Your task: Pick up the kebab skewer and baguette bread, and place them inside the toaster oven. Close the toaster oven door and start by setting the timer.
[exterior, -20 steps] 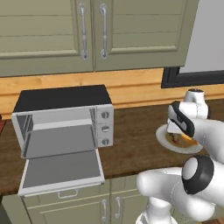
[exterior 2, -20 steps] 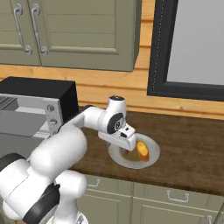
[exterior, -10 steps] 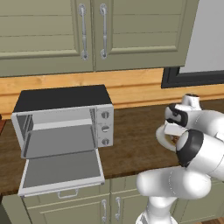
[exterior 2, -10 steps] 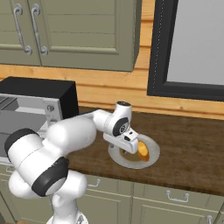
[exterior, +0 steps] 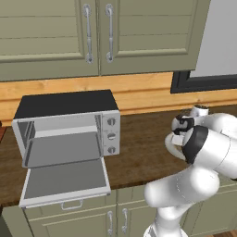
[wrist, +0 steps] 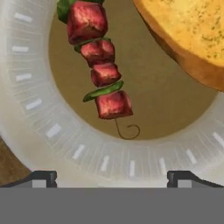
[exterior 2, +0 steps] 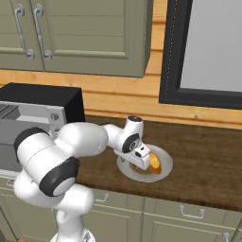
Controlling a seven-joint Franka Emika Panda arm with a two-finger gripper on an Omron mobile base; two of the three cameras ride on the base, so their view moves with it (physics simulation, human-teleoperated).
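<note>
We see the gripper point(wrist: 111, 177) spread wide with nothing between its fingertips, poised close over the plate point(wrist: 26, 109). The kebab skewer point(wrist: 99, 65) lies on the plate, running from 12 o'clock down toward the centre of the hand view, its curled wire end nearest the fingertips; the baguette bread point(wrist: 192, 39) lies at 2 o'clock on the same plate, apart from the skewer. Compared with a second ago, the arm has folded further over the plate point(exterior 2: 163, 160) on the tabletop point(exterior 2: 208, 160) and the hand has come lower. The toaster oven point(exterior: 65, 125) sits well apart at 9 o'clock, its toaster oven door point(exterior: 65, 180) dropped open as before.
</note>
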